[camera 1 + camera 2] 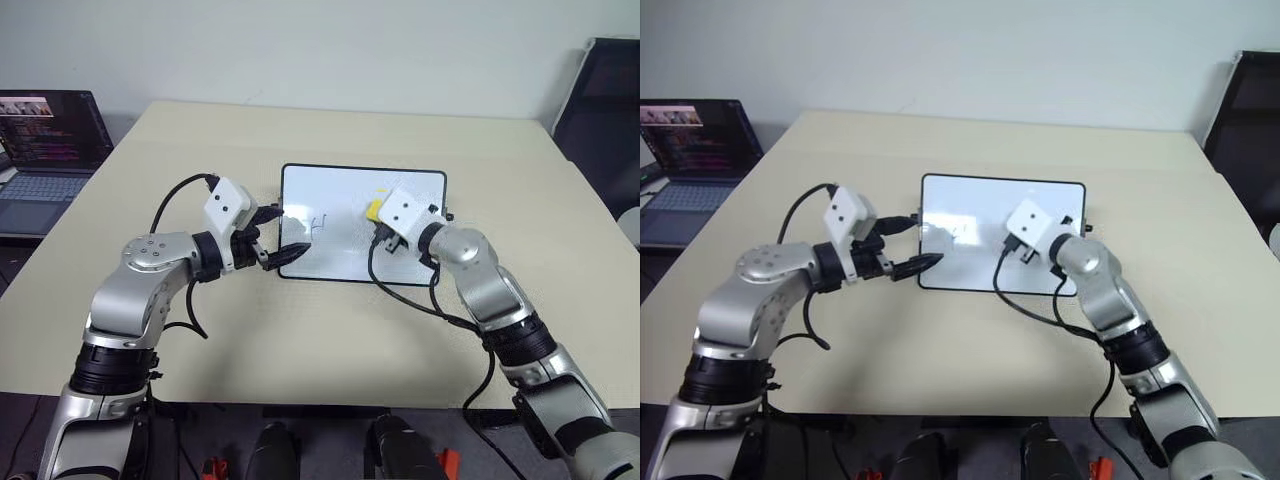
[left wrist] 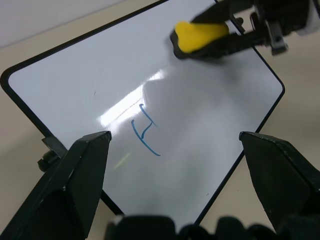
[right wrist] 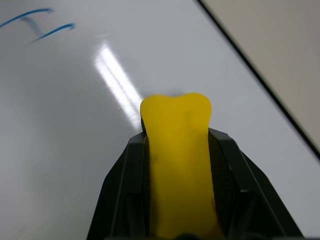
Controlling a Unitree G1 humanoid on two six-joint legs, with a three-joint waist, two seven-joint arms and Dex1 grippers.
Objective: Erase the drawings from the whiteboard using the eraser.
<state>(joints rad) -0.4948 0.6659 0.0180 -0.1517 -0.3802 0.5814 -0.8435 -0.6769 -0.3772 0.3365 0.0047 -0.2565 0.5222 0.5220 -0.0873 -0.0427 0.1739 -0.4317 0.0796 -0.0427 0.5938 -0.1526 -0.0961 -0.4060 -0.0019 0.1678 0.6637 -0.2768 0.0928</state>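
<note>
Yellow, with a black felt side, the eraser [image 2: 200,36] is clamped between the two black fingers of the right tool [image 1: 385,237], which is closed on it. The eraser sits over the right-hand part of the whiteboard [image 1: 340,185]; in the left wrist view its felt side lies at the glossy surface, though actual contact cannot be confirmed.

The whiteboard stands tilted at the centre of the beige tabletop [image 1: 300,330], long edges across the robot's view, with a thin black frame and rounded corners.

One blue drawing [image 2: 145,129] is visible: thin lines in the left part of the board, left of the eraser and apart from it.

The left tool [image 1: 272,252] is wide, holding nothing. Its fingers [image 2: 82,170] straddle the near left corner of the board, one tip over the white surface.

An open laptop [image 1: 45,150] stands on a separate surface at the far left.
</note>
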